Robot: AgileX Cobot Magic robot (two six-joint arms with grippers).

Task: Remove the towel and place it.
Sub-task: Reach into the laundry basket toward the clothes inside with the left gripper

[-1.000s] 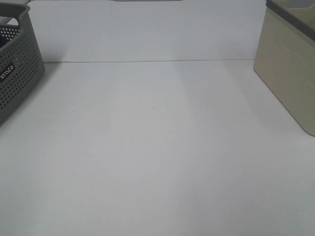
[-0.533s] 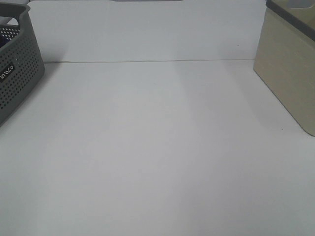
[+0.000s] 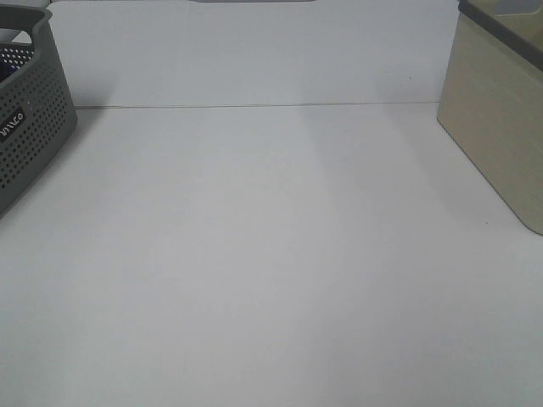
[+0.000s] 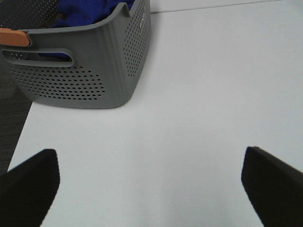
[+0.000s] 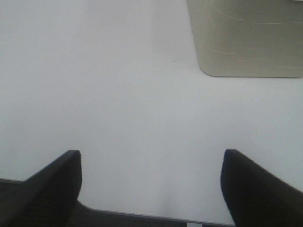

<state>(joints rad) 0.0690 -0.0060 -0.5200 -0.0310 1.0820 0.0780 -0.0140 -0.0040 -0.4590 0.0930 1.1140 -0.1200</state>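
Meanwhile, towel (image 4: 87, 12) inside grey basket (image 4: 97, 75), beige bin (image 5: 246, 40) opposite; left hand (image 4: 149, 156) and right hand (image 5: 151, 156) each splayed.

Grey basket (image 3: 32, 114) (perforated) and beige bin (image 3: 499, 114) — well apart on white table (image 3: 271, 254).

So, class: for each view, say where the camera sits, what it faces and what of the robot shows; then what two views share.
Exterior high: mounted high, looking down across the white table, grey basket at left, beige bin at right; no arm shows.
Left wrist: on the left arm, facing the grey basket that holds the towel; left gripper open.
Right wrist: on the right arm, facing the beige bin; right gripper open.
Shared: exterior high and left wrist both show the grey basket.
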